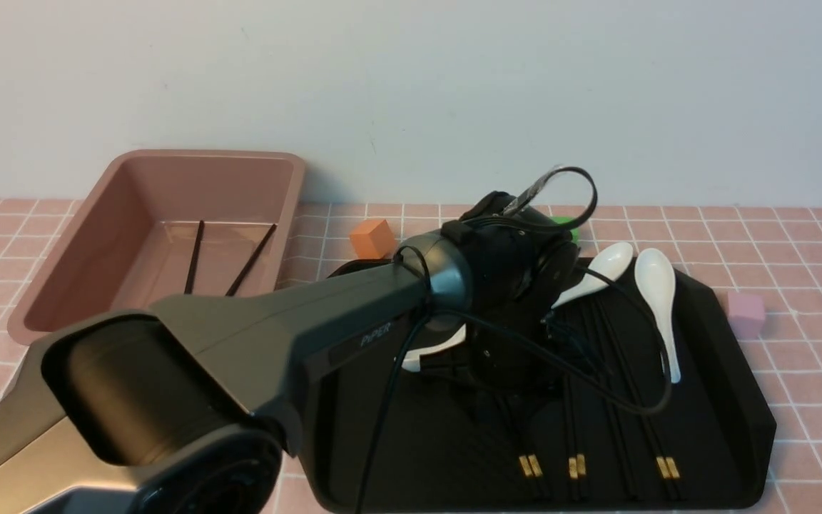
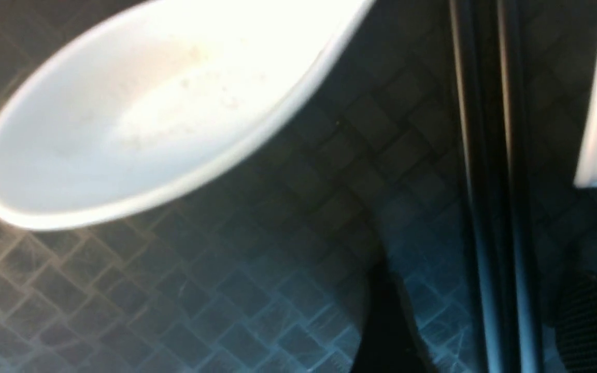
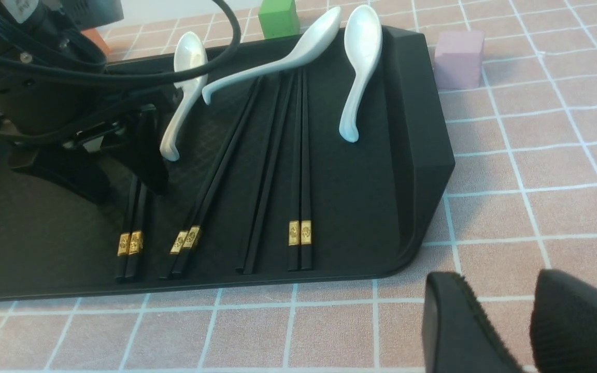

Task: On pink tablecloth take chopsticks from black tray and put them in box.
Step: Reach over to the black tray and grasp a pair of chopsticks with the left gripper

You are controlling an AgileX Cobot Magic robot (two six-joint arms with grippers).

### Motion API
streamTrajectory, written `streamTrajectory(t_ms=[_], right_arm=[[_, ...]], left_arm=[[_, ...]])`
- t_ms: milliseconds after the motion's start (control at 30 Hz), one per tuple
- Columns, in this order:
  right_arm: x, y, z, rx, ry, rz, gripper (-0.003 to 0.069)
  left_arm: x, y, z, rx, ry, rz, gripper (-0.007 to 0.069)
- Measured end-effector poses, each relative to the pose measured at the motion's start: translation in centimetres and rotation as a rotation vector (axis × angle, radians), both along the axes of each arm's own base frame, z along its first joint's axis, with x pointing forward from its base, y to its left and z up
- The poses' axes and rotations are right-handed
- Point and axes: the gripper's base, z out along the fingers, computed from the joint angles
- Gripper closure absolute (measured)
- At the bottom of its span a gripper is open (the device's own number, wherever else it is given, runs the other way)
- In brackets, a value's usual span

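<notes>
- Left gripper: fingers spread, standing either side of the leftmost pair of long thin black chopsticks with gold bands, on the flat matte black rectangular tray.
- Three further pairs lay alongside, near the white ceramic spoons.
- Two sticks lay inside the deep dusty-pink plastic box.
- Right gripper: fingers parted, empty, over the pink white-gridded tablecloth.
</notes>
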Motion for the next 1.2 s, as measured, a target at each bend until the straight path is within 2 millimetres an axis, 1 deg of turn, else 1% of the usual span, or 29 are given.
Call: streamTrajectory(t_ms=[67, 200, 300, 333, 367, 400, 467, 733, 1000, 1133, 1200], right_arm=[[0.0, 0.0, 0.0, 0.0, 0.0, 0.0, 0.0419], [0.0, 0.0, 0.0, 0.0, 0.0, 0.0, 0.0419], [0.0, 0.0, 0.0, 0.0, 0.0, 0.0, 0.0419], [0.0, 0.0, 0.0, 0.0, 0.0, 0.0, 0.0419], [0.0, 0.0, 0.0, 0.0, 0.0, 0.0, 0.0419], [0.0, 0.0, 0.0, 0.0, 0.0, 0.0, 0.0419], [0.0, 0.0, 0.0, 0.0, 0.0, 0.0, 0.0419], [0.0, 0.0, 0.0, 0.0, 0.0, 0.0, 0.0419], [0.0, 0.0, 0.0, 0.0, 0.0, 0.0, 0.0419], [0.0, 0.0, 0.0, 0.0, 0.0, 0.0, 0.0419], [0.0, 0.0, 0.0, 0.0, 0.0, 0.0, 0.0419]], left_arm=[[0.0, 0.0, -0.1, 0.006, 0.005, -0.01, 0.0204], [-0.3, 0.2, -0.3, 0.042, 0.033, -0.04, 0.0291], [-0.3, 0.3, -0.3, 0.049, 0.037, -0.04, 0.0375], [-0.3, 0.3, -0.3, 0.049, 0.037, -0.04, 0.0375], [-0.3, 0.3, -0.3, 0.053, 0.038, -0.041, 0.0407], [-0.3, 0.3, -0.3, 0.058, 0.041, -0.042, 0.0455], [-0.4, 0.4, -0.3, 0.068, 0.04, -0.044, 0.0511], [-0.4, 0.9, -0.3, 0.137, 0.039, -0.053, 0.0513], [-0.4, 1.1, -0.1, 0.173, 0.036, -0.124, 0.0513], [-0.5, 1.3, 0.7, 0.179, 0.026, -0.167, 0.0513], [-0.6, 1.4, 2.1, 0.17, 0.001, -0.198, 0.0513]])
